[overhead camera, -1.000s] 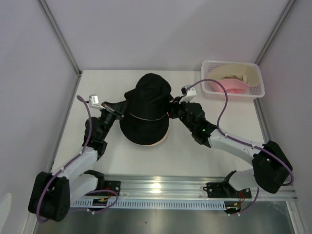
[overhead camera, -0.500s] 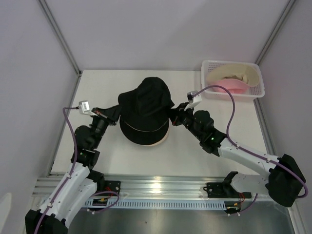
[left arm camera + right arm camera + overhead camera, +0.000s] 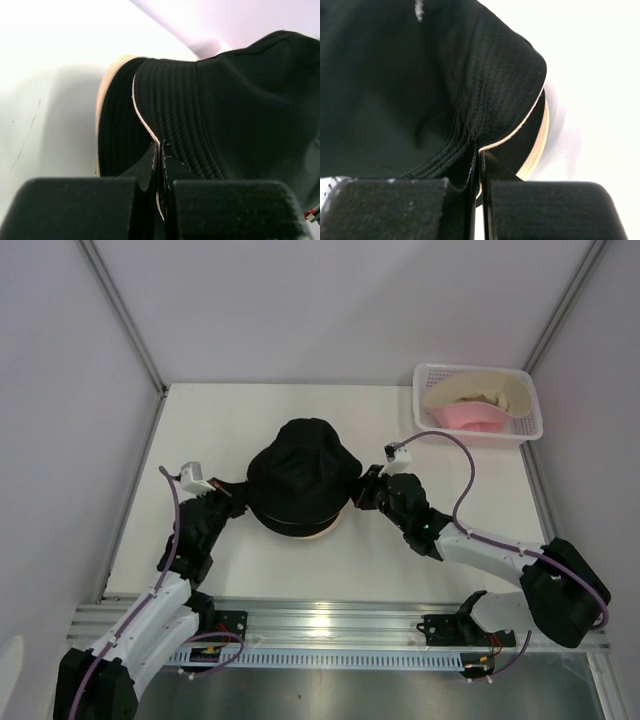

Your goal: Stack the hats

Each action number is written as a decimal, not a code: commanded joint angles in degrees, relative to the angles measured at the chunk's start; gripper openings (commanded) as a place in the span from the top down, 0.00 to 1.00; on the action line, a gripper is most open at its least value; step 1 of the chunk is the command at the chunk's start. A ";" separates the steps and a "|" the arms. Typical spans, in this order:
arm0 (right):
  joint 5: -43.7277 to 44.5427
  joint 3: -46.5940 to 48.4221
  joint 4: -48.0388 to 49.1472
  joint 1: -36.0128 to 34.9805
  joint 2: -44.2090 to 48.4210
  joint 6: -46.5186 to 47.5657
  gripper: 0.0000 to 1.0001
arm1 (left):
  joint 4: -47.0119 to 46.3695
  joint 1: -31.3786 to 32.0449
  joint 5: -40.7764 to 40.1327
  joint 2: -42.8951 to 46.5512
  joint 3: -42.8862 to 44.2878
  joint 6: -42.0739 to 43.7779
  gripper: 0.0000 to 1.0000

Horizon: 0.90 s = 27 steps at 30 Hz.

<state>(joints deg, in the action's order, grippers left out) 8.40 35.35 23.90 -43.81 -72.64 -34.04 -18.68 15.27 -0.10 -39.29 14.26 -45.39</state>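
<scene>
A black hat (image 3: 303, 472) sits over a stack at the table's middle. Under it shows the brim of a second black hat (image 3: 117, 135), and below that the rim of a tan hat (image 3: 318, 532). My left gripper (image 3: 238, 508) is shut on the top hat's cream-piped brim at its left side, the pinch seen close up in the left wrist view (image 3: 161, 150). My right gripper (image 3: 360, 495) is shut on the same brim at its right side (image 3: 478, 152). The tan rim (image 3: 538, 145) lies just beneath the held edge.
A white lattice basket (image 3: 528, 425) stands at the back right, holding a pink hat (image 3: 470, 417) and a cream hat (image 3: 480, 390). White walls close in the table on three sides.
The top black hat has come down and toward me, from tilted above the stack to sitting over it. Both grippers dropped with its brim and stayed shut.
</scene>
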 commanded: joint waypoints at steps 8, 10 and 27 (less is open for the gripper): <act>-5.15 -1.25 0.00 1.01 -10.24 -10.69 1.00 | 12.42 0.11 -8.68 -1.94 1.91 -1.02 0.99; -4.98 -2.83 0.36 0.83 -10.15 -11.49 1.00 | 14.89 0.20 -9.66 -0.09 1.65 -1.11 0.99; -12.79 8.49 -7.03 14.71 1.81 -7.71 0.37 | 8.23 0.11 -11.32 -10.17 7.43 7.41 0.99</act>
<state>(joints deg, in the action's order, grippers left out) -0.95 39.35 16.95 -32.23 -72.01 -43.27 -10.20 15.64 -6.83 -45.19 17.69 -41.95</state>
